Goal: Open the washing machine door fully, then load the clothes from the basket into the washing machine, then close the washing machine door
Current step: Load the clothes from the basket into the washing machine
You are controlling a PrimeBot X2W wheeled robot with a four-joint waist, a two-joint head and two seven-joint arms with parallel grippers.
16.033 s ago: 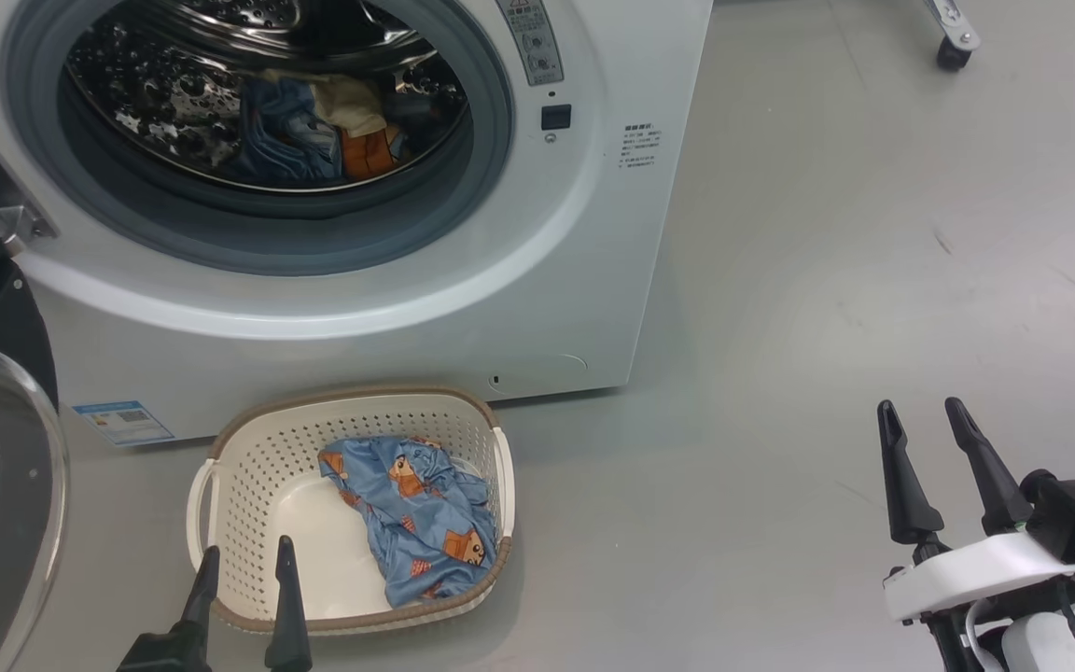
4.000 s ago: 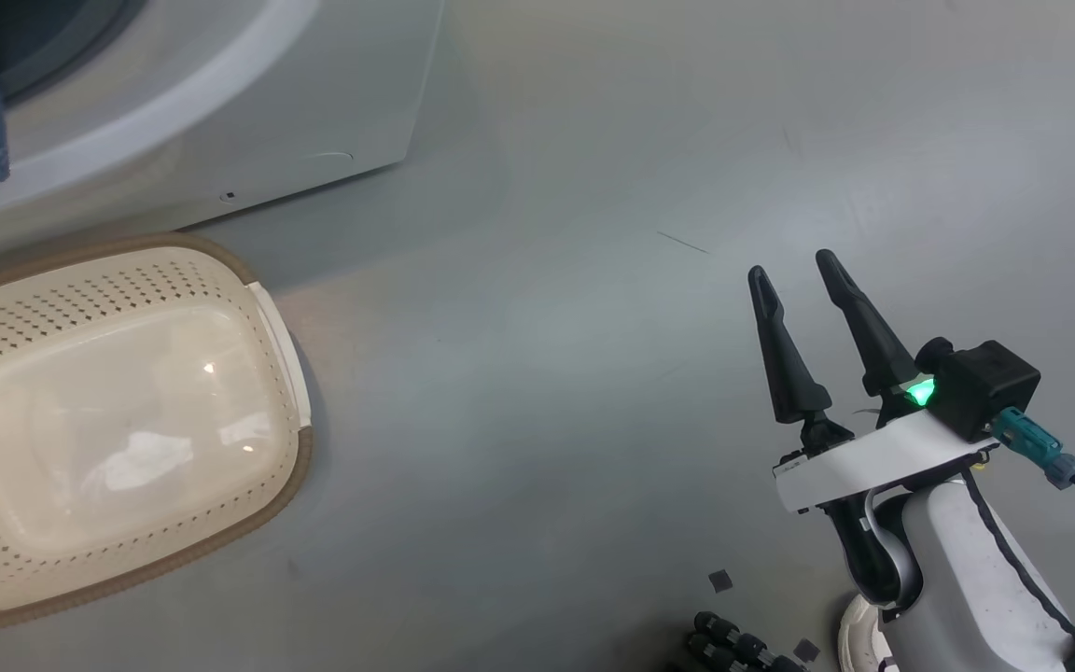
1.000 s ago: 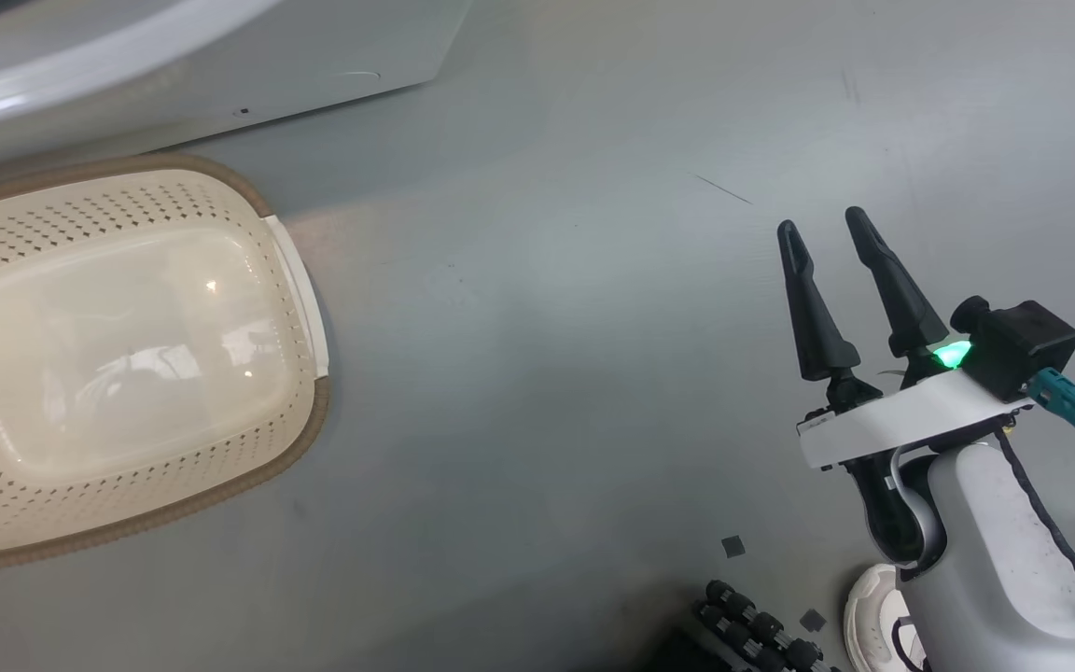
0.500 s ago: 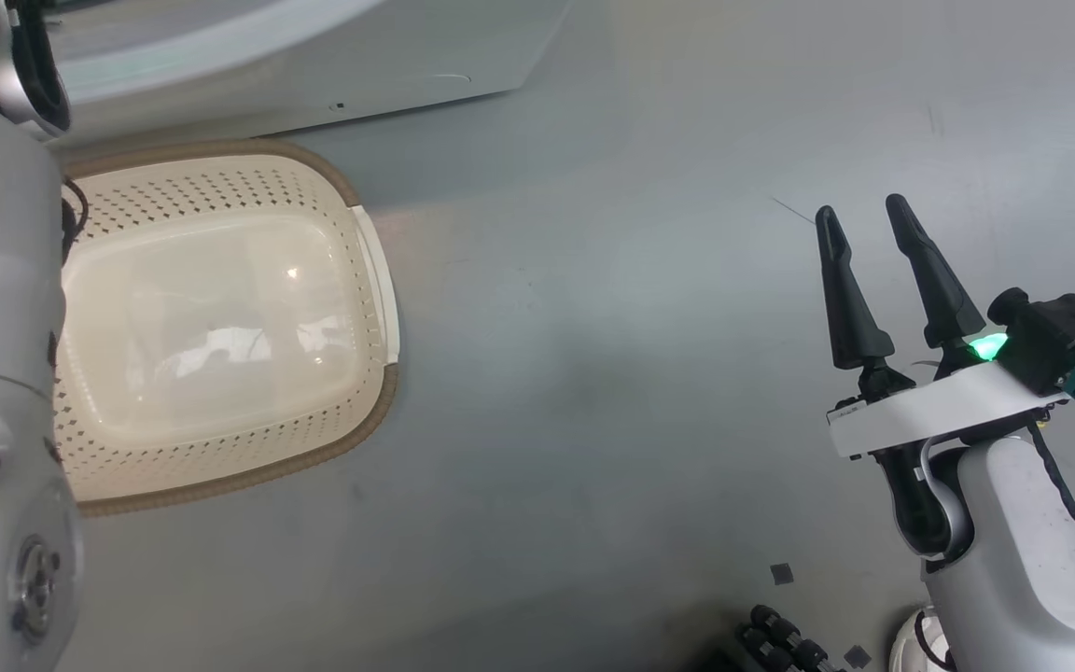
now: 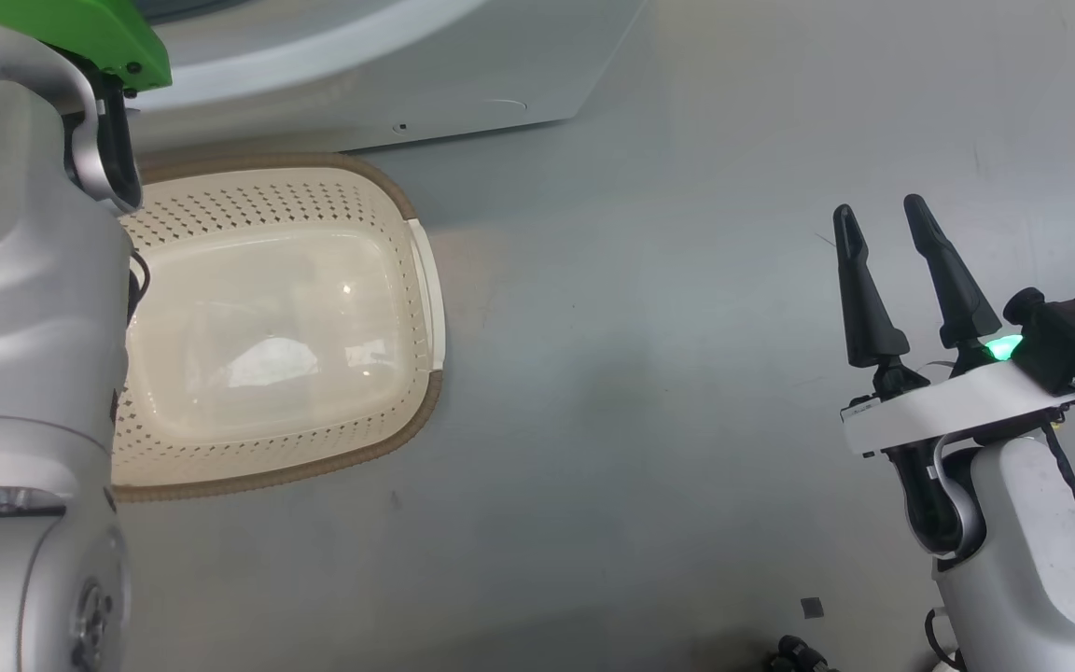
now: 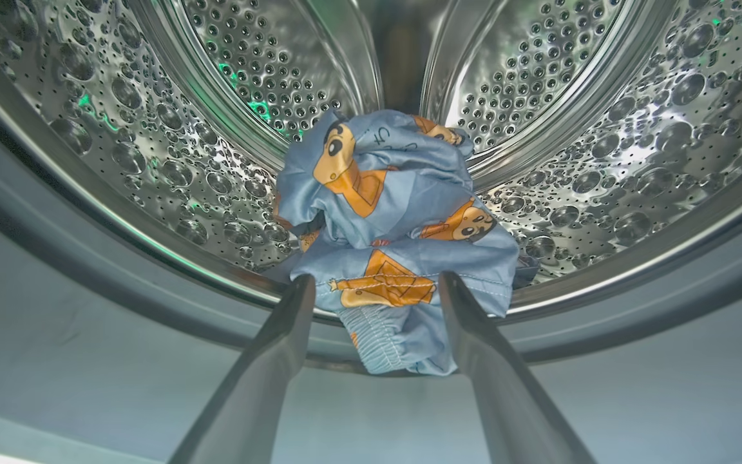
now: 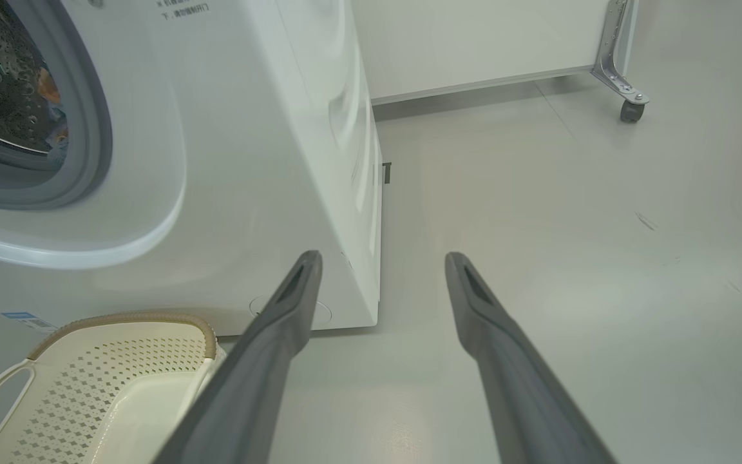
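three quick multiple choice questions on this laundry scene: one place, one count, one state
1. How many clothes lie in the basket? A none B one C two
2. Where is the blue printed cloth? A in the basket B at the drum front lip C on the floor
3. The right gripper is: A open, empty B shut on cloth C shut on a handle
Answers: A, the basket's bottom shows bare; B, the cloth drapes over the drum's lip; A, its fingers stand apart around nothing.

The smooth grey floor [image 5: 649,373] carries the white washing machine [image 7: 248,161], with the cream basket [image 5: 267,201] standing just before its front.
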